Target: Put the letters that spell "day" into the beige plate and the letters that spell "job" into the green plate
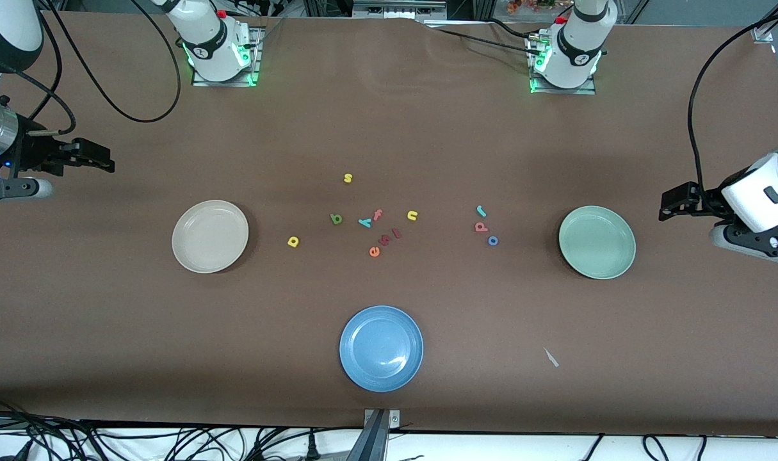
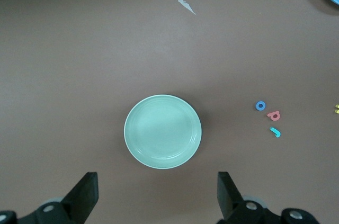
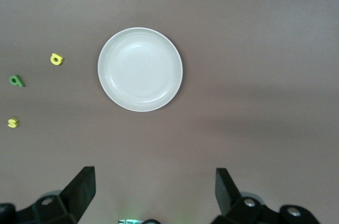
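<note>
My left gripper (image 2: 156, 197) over bench by green plate (image 1: 597, 242), right gripper (image 3: 153, 195) by beige plate (image 1: 210, 236), both jaws released, nothing held. Day, job letters loose between plates.

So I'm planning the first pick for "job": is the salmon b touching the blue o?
Apart. The left wrist view shows a strip of bare table between the b and the o; the front view shows the same gap.
</note>
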